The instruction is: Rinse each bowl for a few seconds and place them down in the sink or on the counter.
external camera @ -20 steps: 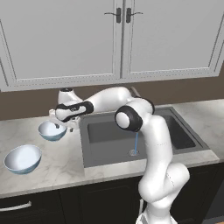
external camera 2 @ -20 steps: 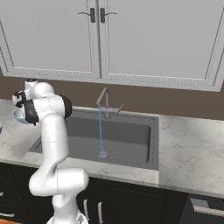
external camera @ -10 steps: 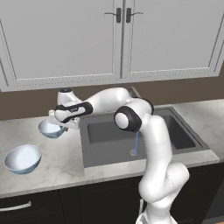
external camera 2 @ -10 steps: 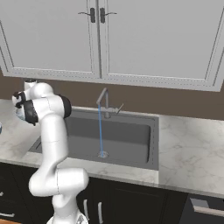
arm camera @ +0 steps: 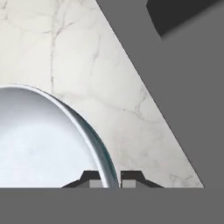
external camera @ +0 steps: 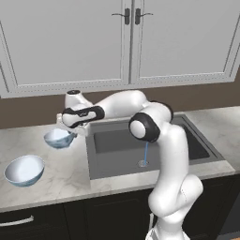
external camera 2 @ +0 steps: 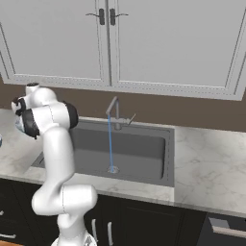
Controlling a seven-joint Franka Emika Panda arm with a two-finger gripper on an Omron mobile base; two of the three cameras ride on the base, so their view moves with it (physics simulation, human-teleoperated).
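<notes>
1. Smaller bowl (external camera: 59, 138) is held above the surface (external camera: 51, 183) just left of the sink (external camera: 117, 159); larger bowl (external camera: 24, 169) is further left and nearer me.
2. Looks rigid, glossy, likely slippery and breakable; I'd take it by the thin rim.
3. My gripper (arm camera: 109, 180) has its jaws pinching the smaller bowl's rim, one finger inside, one outside.
4. Water runs from the faucet (external camera 2: 115, 113) over the sink.

one bowl (external camera: 59, 138) (external camera: 24, 170) on counter (external camera: 56, 183), one held above it (left of sink (external camera: 119, 159))
</notes>
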